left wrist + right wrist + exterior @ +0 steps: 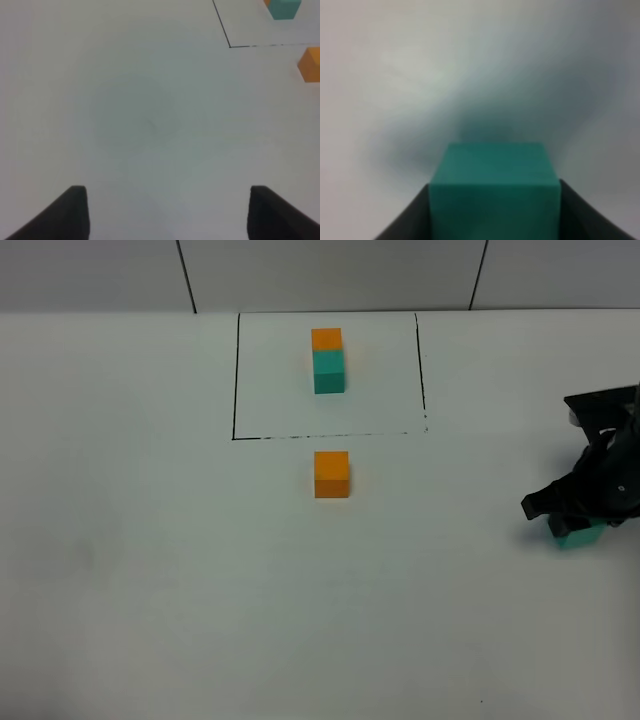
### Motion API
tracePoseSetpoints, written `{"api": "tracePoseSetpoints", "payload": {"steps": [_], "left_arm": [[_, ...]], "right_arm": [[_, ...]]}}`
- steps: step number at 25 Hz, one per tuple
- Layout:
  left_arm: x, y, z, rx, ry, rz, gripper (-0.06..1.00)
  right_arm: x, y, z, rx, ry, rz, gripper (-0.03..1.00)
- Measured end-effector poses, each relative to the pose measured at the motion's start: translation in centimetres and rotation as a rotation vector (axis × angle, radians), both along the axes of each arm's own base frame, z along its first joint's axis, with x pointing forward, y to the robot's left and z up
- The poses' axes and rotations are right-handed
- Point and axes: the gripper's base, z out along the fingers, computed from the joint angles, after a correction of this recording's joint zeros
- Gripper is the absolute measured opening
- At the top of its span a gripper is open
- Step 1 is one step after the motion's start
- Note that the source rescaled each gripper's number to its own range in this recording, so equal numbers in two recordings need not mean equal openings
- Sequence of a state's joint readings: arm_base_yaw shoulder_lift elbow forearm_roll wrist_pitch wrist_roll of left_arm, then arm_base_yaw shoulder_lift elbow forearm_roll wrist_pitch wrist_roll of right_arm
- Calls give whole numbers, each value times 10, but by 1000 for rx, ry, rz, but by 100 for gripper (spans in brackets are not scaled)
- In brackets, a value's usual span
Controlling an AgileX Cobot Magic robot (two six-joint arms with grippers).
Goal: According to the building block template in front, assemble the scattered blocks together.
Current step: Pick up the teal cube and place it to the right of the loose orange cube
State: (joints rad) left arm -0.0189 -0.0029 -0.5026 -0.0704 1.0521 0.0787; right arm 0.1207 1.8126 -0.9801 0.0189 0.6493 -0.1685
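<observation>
The building block template, an orange cube joined to a teal cube, stands at the back inside a thin black drawn rectangle. The loose orange cube sits just in front of the frame and also shows in the left wrist view. The loose teal cube is at the far right, between the fingers of my right gripper. In the right wrist view the teal cube fills the gap, with both fingers against its sides. My left gripper is open and empty over bare table.
The white table spreads left and front of the cubes. The frame's corner and the template's teal cube show in the left wrist view. The left arm is out of the exterior view.
</observation>
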Motion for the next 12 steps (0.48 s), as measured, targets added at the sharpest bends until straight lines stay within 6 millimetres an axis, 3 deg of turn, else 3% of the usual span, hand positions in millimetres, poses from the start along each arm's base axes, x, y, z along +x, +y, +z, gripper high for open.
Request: {"api": "tracePoseSetpoints", "payload": {"steps": [7,12], "left_arm": [[0,0,0,0,0,0,41],[0,0,0,0,0,0,41]], "right_arm": [[31,71,37,-149,-57,839,1],[56,116,30,-142,0,1125,1]]}}
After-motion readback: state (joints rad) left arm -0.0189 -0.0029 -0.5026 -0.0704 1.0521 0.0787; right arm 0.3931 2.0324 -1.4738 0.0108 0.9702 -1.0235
